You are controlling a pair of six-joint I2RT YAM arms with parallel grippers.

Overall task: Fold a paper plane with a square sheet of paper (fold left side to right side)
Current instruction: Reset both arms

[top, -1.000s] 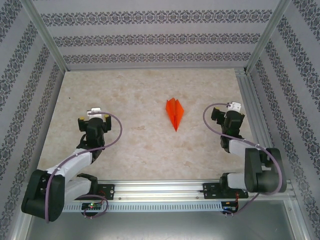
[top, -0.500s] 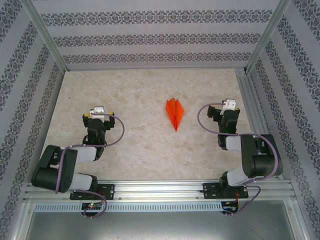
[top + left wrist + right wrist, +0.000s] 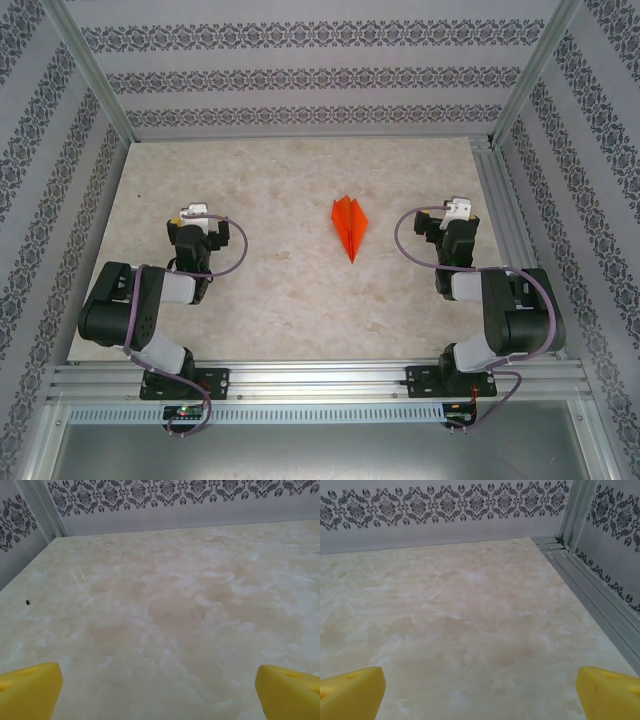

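Lying folded on the surface [image 3: 280, 180], the paper plane [image 3: 350, 226] evidently needs no hold: left gripper [image 3: 196, 228] and right gripper [image 3: 450, 225] stand open, empty.

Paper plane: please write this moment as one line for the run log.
paper plane: folded dart, lying on table, untouched | left gripper: open, empty, apart from it | right gripper: open, empty, apart from it

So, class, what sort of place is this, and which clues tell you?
Probably a robot lab test cell: left arm and right arm bolted to an aluminium rail, patterned panels in a metal frame boxing in the marble-look table, an orange paper plane lying between the arms.
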